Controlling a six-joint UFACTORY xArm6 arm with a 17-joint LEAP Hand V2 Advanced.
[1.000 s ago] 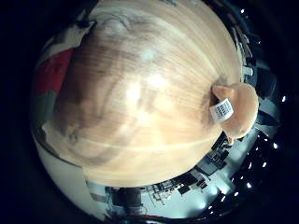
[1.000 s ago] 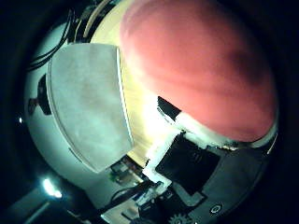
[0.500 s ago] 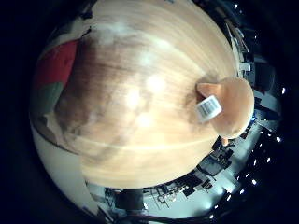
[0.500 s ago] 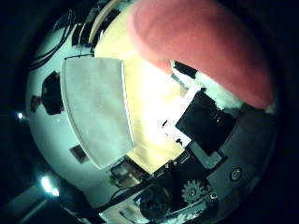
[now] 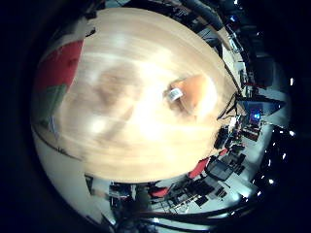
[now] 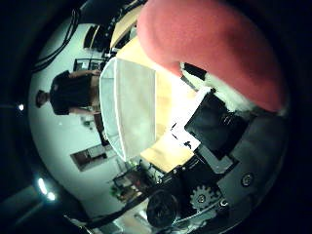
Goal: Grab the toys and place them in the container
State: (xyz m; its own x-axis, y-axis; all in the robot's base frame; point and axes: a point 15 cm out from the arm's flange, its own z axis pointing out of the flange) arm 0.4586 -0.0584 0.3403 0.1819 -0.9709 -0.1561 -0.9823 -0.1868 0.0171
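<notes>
- Right thumb side palm view: a red plush toy (image 6: 219, 44) with a white fuzzy patch fills much of the view, so it sits close against the palm.
- Black and white parts of the hand (image 6: 219, 131) press against the toy's white patch, and the fingers look curled onto it, though how fully they wrap it is hidden.
- A white container (image 6: 129, 112) stands on the wooden table (image 5: 141, 141), open, with nothing visible inside; the held toy is near the container but not in it.
- Right little finger side palm view: an orange toy (image 5: 192, 92) with a white tag lies on the table, well apart from the container and untouched by the hand.
- A red and green shape (image 5: 56, 85) shows at the table's far edge from the orange toy; I cannot tell what it is.
</notes>
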